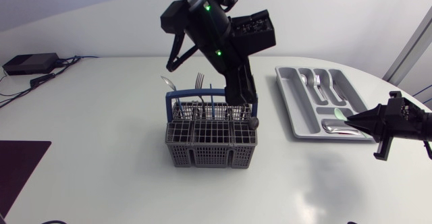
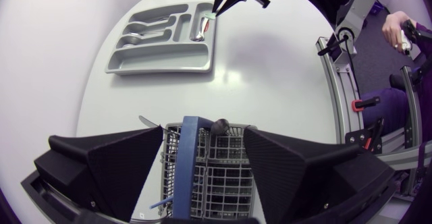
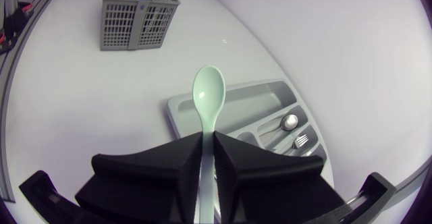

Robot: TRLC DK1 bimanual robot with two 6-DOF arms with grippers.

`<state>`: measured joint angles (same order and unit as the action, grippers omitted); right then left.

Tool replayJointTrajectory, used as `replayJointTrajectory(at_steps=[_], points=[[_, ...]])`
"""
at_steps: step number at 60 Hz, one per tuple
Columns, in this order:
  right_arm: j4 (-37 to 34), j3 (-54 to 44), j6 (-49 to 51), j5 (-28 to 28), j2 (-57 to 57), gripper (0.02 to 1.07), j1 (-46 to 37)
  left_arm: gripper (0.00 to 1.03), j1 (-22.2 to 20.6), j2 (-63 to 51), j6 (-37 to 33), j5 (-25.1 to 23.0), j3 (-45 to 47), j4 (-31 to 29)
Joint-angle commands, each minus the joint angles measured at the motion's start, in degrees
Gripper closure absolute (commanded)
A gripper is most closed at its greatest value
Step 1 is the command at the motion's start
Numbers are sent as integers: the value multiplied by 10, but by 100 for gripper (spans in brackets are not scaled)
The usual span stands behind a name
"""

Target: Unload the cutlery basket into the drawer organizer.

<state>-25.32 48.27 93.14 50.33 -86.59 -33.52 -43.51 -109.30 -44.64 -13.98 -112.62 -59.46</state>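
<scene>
The grey cutlery basket (image 1: 211,142) with a blue handle (image 2: 192,153) stands mid-table; a fork (image 1: 199,82) and a spoon (image 1: 169,84) stick up from it. My left gripper (image 1: 241,106) hangs over its right end, open, with its fingers (image 2: 121,163) wide on either side of the handle and touching nothing. A dark round-ended utensil (image 2: 219,124) lies at the basket's edge. My right gripper (image 1: 352,119) is shut on a pale green spoon (image 3: 209,92), held over the near end of the grey drawer organizer (image 1: 287,92).
The organizer holds several metal spoons and forks (image 1: 317,79) in its compartments. A black box with cables (image 1: 30,63) sits at the far left, and a dark mat (image 1: 20,163) lies at the front left corner.
</scene>
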Motion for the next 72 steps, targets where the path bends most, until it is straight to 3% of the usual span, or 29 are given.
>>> replayJointTrajectory(at_steps=[1,20,38,44,51,57,63,72], points=[[-31,42,105,-17,-54,91,-6,7,4,27,-15,3,15,1],[-60,148,275,-104,-191,92,-4,7,3,96,-8,11,89,1],[-61,235,294,-173,-267,91,29,7,-5,128,3,13,145,8],[-48,232,294,-185,-277,82,37,7,-5,131,2,13,155,8],[-39,223,289,-187,-274,63,42,7,-4,136,-2,13,163,8],[-42,213,276,-182,-247,41,43,7,-2,145,-8,13,177,9],[-48,213,225,-173,-206,34,50,7,0,162,-13,13,199,12],[-101,201,121,-146,-108,34,75,7,1,196,-21,13,231,15]])
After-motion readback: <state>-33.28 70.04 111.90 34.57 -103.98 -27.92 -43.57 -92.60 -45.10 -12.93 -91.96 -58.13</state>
